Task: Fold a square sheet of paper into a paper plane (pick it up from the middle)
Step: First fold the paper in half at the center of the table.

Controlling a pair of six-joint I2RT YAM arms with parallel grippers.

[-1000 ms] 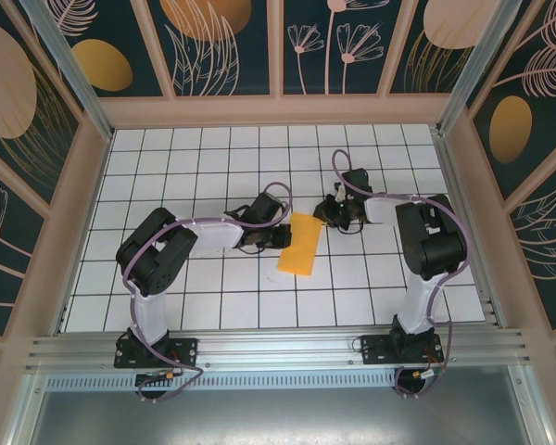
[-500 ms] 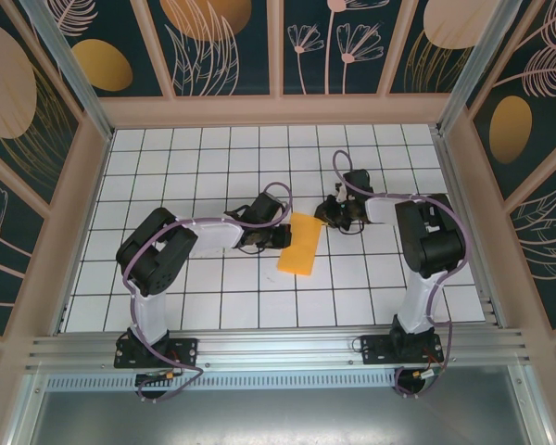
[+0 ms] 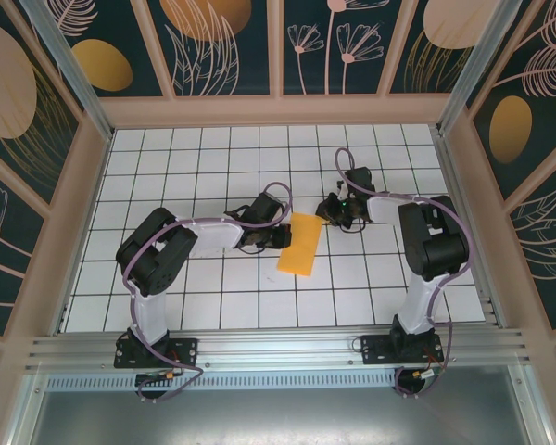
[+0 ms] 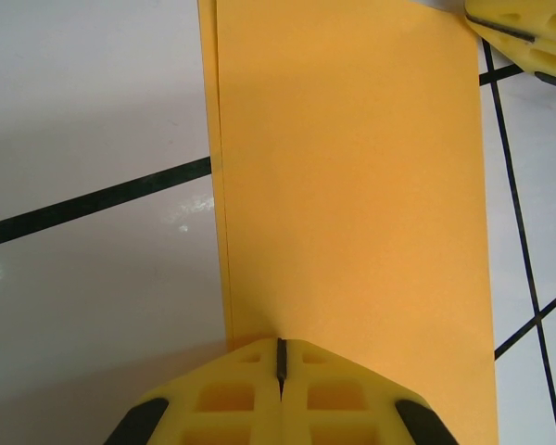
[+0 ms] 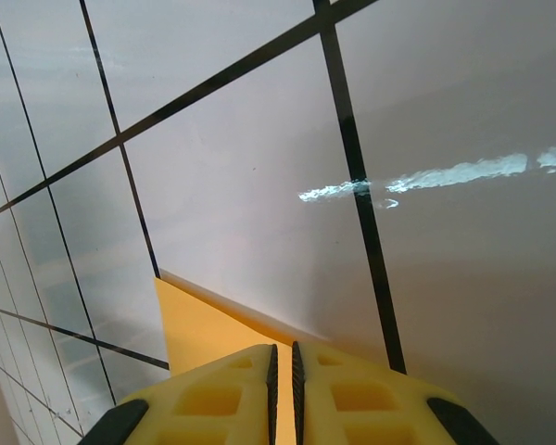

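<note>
The square sheet of paper (image 3: 299, 245), folded to a long orange-yellow rectangle, lies flat near the middle of the white gridded table (image 3: 195, 158), slanting a little from near-left to far-right. In the left wrist view two layers show along one long side, the lower edge peeping out just past the upper. The left gripper (image 4: 281, 346) sits at the sheet's left side, its yellow fingers pressed together with only a thin dark seam between them. Whether any paper is nipped in that seam I cannot tell. The right gripper (image 5: 283, 352) is at the sheet's far right corner, its fingers slightly apart, with the paper's corner poking out just beyond the tips. Both arms bend inward, so the left arm (image 3: 157, 250) and the right arm (image 3: 426, 241) flank the sheet on either side. Bare tiles stretch behind the paper to the patterned walls (image 3: 222, 46), and a row or two lies between it and the metal rail (image 3: 278, 348) at the near edge.
</note>
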